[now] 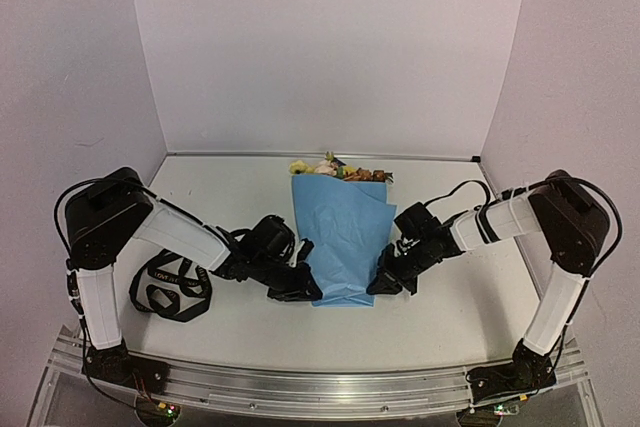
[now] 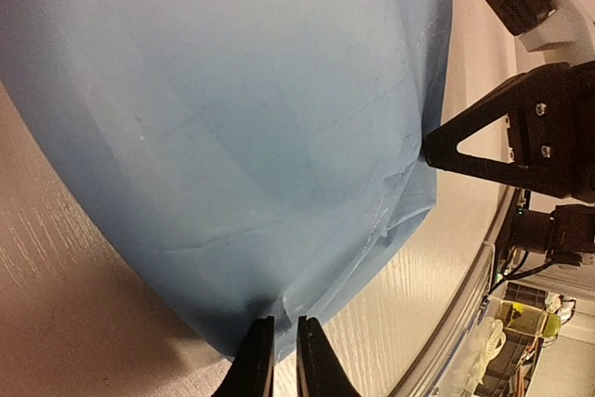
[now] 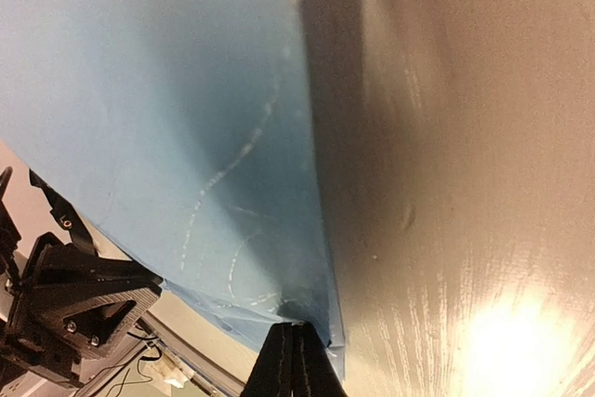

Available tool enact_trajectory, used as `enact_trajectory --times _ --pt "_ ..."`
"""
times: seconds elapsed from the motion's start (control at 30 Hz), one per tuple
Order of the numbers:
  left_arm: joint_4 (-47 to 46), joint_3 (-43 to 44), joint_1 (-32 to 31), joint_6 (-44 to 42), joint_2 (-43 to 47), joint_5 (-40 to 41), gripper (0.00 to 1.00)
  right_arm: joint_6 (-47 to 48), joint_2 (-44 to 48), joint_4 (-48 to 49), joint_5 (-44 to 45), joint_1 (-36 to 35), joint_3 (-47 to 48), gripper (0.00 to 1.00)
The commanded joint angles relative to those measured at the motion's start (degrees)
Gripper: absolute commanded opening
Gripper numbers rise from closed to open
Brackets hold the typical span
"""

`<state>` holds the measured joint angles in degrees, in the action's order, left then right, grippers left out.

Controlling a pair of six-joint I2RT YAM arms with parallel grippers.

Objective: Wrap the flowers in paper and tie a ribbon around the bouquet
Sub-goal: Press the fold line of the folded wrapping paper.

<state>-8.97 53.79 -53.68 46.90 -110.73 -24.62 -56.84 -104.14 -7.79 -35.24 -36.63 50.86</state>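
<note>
The light-blue paper (image 1: 343, 237) lies folded in the middle of the table. The flowers (image 1: 335, 168) show only as yellow, pink and orange blooms above its far edge. At the paper's near left corner my left gripper (image 1: 306, 288) is open by a narrow gap. In the left wrist view the paper (image 2: 242, 118) has its edge lying at the tips of that gripper (image 2: 282, 321). My right gripper (image 1: 385, 285) is shut on the near right corner. In the right wrist view its closed tips (image 3: 296, 325) pinch the paper (image 3: 167, 109). The black ribbon (image 1: 170, 287) lies looped at the left.
White walls close in the table at the back and on both sides. A metal rail (image 1: 300, 387) runs along the near edge. The ribbon's loops lie close to the left arm (image 1: 180, 232).
</note>
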Motion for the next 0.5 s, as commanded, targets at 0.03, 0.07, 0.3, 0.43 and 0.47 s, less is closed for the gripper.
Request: enact_trajectory --times 0.03,0.07,0.3,0.43,0.47 --pt "11.7 5.3 0.0 -2.7 3.1 3.2 0.13 0.2 5.4 -6.4 0.2 0.5 2.9 0.0" --pt "12.2 5.8 0.0 -2.8 3.9 3.4 0.14 0.8 6.4 -7.7 0.1 0.5 3.5 0.0" --pt "14.9 7.6 0.1 -2.7 9.3 6.2 0.2 5.4 12.2 -15.8 1.0 0.4 5.8 0.06" --pt "15.9 8.1 0.2 -2.6 10.6 6.9 0.22 7.8 14.1 -19.5 2.1 0.4 6.6 0.08" --pt "16.2 8.0 0.2 -2.4 11.0 7.4 0.22 8.2 14.5 -20.1 2.3 0.4 6.7 0.09"
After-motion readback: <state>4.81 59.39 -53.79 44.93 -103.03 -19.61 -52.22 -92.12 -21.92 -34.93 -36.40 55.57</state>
